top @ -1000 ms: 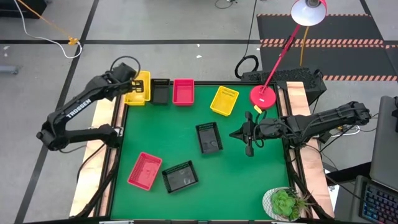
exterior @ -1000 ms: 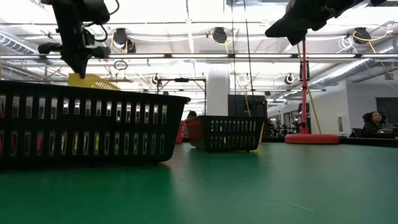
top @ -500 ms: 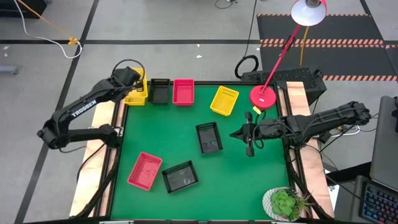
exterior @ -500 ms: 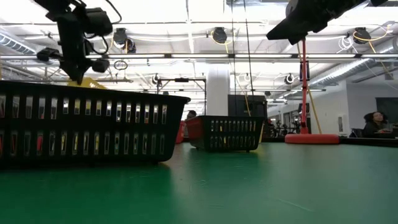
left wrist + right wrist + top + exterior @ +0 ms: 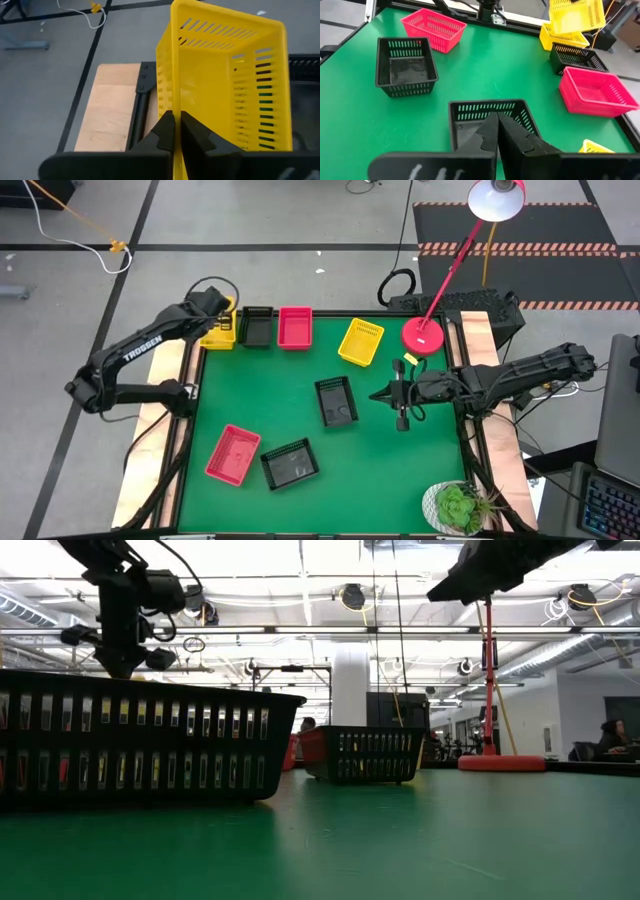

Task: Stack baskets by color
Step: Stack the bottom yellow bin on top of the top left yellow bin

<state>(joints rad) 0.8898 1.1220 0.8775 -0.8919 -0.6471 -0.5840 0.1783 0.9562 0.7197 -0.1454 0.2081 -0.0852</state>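
Keep left gripper [image 5: 176, 131] pinching the lifted yellow basket [image 5: 225, 85] wall; square it over the far-left yellow basket [image 5: 561, 36], then lower. Right gripper [image 5: 401, 421], pressed together, idle mid-right.

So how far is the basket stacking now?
No colour looks fully stacked. In hand: the left gripper holds one yellow basket by its wall, above a second yellow basket at a corner of the table. Left: the third yellow basket, three loose black baskets and two loose pink baskets. The right gripper waits, shut.
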